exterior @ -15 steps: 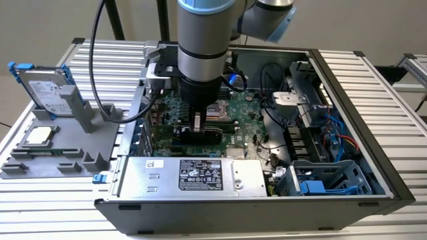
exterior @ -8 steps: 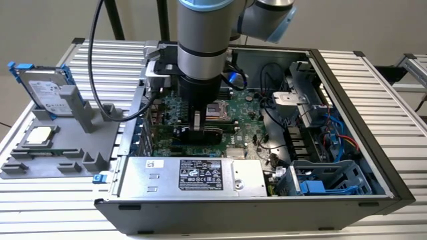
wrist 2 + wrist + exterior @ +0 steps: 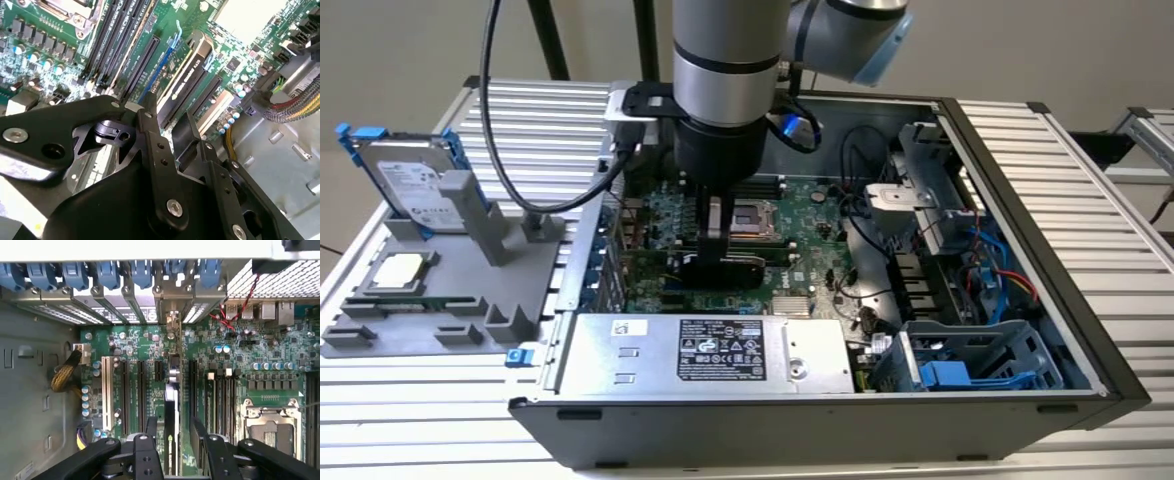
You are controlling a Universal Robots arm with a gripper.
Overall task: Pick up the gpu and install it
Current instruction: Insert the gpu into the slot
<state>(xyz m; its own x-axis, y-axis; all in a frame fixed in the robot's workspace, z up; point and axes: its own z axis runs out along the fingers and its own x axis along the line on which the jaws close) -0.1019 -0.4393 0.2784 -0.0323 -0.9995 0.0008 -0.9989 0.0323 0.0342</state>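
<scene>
The gpu [image 3: 744, 268] stands on its edge in a motherboard slot inside the open computer case [image 3: 1014, 160]. In the first wrist view the gpu [image 3: 171, 405] runs as a thin black strip up to its silver bracket at the case's rear wall. My gripper [image 3: 718, 250] hangs straight over the card. Its two black fingers [image 3: 150, 427] straddle the card with a small gap on each side, so my gripper [image 3: 173, 432] looks open. In the second wrist view the gpu [image 3: 192, 70] leads in between the fingertips of my gripper [image 3: 169, 125].
On the exterior view's left, a grey fixture [image 3: 440, 320] holds a silver hard drive [image 3: 414, 185] with blue rails and a square CPU chip [image 3: 400, 270]. Around the card lie the power supply [image 3: 707, 350], CPU socket [image 3: 267, 425], yellow cables [image 3: 62, 377] and a drive cage [image 3: 974, 360].
</scene>
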